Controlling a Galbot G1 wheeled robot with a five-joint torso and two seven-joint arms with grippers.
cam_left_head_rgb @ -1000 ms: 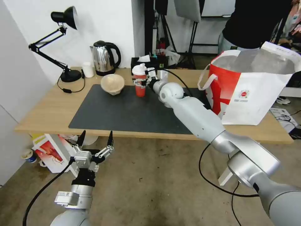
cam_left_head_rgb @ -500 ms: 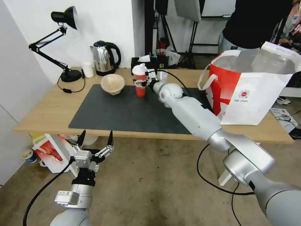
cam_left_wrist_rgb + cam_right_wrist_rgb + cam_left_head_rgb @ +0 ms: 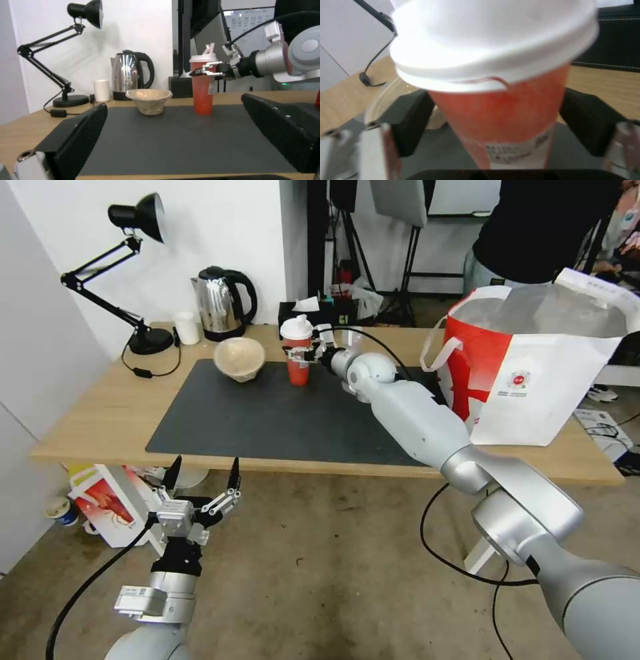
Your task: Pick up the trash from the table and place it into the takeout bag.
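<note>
A long light-wood table (image 3: 93, 423) carries a dark grey mat (image 3: 267, 420), black desk lamp (image 3: 137, 273), steel kettle (image 3: 220, 307) and white-and-red takeout bag (image 3: 533, 373).

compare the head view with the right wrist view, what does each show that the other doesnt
The head view alone has the takeout bag standing at the table's right end, the kettle, the desk lamp's head, and the left gripper open, low in front of the table edge. The right wrist view alone has the label low on the cup. Both have the red-orange cup upright on the mat, with the right gripper open around it.
</note>
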